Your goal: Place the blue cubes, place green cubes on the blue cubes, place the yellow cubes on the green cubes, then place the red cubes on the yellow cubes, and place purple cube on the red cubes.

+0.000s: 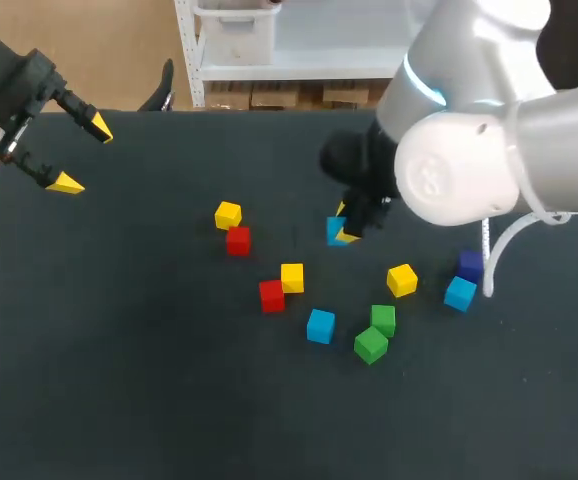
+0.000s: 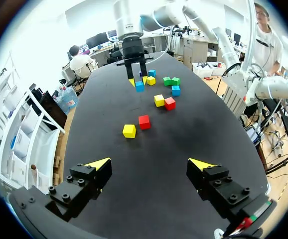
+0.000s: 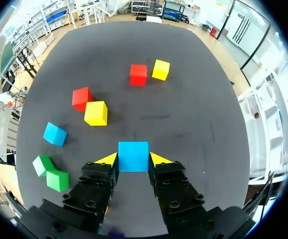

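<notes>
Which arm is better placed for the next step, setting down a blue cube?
Right. The right gripper holds a blue cube between both fingers, so it can probably place it straight away. The left gripper is open, empty and far off to the side.

table [image 1: 119,400] black | cubes [image 1: 320,326] scattered: blue, green, yellow, red, purple

Left arm [image 1: 9,85] stands at the far left corner of the bench [image 1: 119,380]. Left gripper [image 1: 80,155] hangs clear of the surface, fingers spread wide, nothing between them. Right arm [image 1: 469,150] reaches to mid-bench, wrist pointing down. Right gripper [image 3: 133,159] sits low, fingers clamped on two sides of a blue cube [image 3: 133,152].
</notes>
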You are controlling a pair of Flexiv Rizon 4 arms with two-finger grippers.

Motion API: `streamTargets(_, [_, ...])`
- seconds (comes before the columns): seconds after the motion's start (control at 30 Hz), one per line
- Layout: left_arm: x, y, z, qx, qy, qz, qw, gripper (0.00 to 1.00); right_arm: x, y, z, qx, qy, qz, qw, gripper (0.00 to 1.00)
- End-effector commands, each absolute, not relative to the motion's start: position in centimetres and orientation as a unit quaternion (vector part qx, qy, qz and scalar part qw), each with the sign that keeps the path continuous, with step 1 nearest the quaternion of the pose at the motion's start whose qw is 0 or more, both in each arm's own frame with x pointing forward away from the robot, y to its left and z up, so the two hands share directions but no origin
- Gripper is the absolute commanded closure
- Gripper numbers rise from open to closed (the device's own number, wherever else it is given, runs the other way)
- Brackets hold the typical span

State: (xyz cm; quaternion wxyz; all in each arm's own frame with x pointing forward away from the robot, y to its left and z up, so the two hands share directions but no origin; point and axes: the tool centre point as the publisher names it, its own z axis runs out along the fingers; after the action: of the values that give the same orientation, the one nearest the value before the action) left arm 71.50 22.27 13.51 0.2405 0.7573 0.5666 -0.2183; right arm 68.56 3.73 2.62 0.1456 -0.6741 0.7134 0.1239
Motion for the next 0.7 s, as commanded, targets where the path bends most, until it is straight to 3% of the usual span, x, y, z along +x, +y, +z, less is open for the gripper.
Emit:
streamTargets(0.03, [71.5, 22.3, 13.5, 0.758, 0.566, -0.217, 0.241, 0.00, 68.9, 4.2, 2.0, -0.676, 0.711, 0.129, 0.148, 1.00])
streamTargets(0.7, [71.5, 22.3, 13.5, 0.758, 0.566, -0.217, 0.241, 0.00, 69.4, 5.0, 0.6, -0.683, 0.703, 0.136, 0.144, 1.00])
